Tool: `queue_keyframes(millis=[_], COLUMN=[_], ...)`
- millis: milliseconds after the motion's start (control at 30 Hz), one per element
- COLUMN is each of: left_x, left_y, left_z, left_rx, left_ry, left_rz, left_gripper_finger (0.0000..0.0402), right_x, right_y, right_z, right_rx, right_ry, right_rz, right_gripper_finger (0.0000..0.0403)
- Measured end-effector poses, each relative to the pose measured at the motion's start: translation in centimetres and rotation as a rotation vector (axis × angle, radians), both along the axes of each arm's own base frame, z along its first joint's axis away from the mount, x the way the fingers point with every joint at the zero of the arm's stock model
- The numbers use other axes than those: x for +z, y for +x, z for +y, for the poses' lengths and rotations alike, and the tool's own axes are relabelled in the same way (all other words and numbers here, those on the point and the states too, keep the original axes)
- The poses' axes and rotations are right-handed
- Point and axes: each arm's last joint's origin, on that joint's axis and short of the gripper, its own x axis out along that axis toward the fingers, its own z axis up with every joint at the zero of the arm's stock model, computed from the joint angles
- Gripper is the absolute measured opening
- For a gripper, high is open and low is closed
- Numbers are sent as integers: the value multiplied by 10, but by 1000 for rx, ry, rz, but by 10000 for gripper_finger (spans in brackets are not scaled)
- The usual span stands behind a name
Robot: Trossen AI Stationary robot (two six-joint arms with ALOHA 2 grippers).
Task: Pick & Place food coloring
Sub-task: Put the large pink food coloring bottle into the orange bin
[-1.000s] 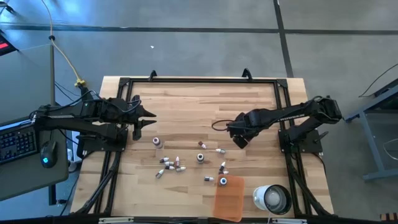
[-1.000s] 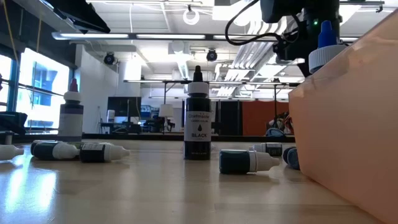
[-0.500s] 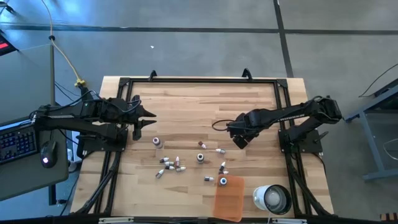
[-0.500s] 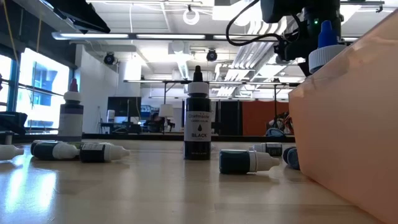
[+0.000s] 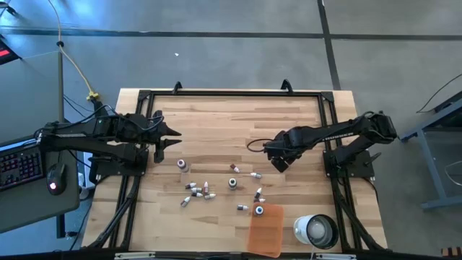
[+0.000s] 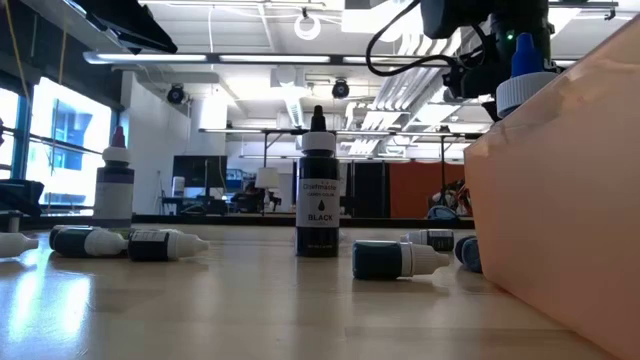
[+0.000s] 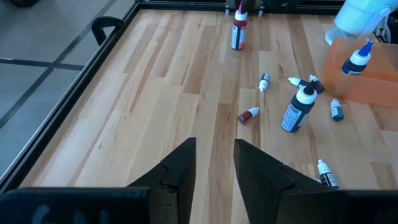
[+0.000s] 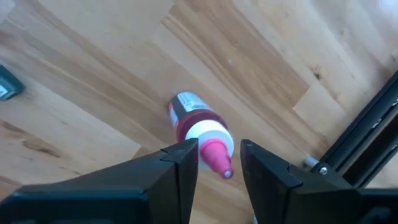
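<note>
The food coloring bottles [image 5: 199,190] lie and stand scattered on the middle of the wooden table. In the low view a black one [image 6: 320,200] stands upright, and others [image 6: 395,260] lie on their sides. My right gripper [image 5: 277,162] points down, open, over an upright bottle with a red label and pink cap [image 8: 198,126]. Its fingers stand on either side of the cap tip; I see no touch. My left gripper [image 5: 167,139] waits open near the table's left edge, its fingers [image 7: 214,144] facing the bottles [image 7: 296,109].
A flat translucent orange tray [image 5: 266,230] lies near the table's near edge, with a blue-capped bottle [image 5: 258,210] at its far corner. A white round cup [image 5: 315,230] stands to its right. A black frame [image 5: 231,92] runs around the table.
</note>
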Motion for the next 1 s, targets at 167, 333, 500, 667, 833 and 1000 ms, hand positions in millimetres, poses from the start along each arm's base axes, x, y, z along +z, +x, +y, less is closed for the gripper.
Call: queue_keyframes(millis=[167,333,500,667,833,1000], left_x=[0,0,0,0,0,0], left_y=[0,0,0,0,0,0], left_z=[0,0,0,0,0,0], left_rx=[0,0,0,0,0,0], left_ry=[0,0,0,0,0,0], left_rz=[0,0,0,0,0,0], left_gripper_finger=[108,108,108,108,108,108], right_x=[0,0,-1,-1,-1,13], right_y=[0,1,0,1,2,11], right_z=[1,1,1,1,3,4], right_rx=[-8,-8,-8,-9,-10,-7], right_ry=[37,34,28,37,76,86], right_rz=[2,-11,-8,-15,-20,-87], right_gripper_finger=[80,38,32,34,32,31])
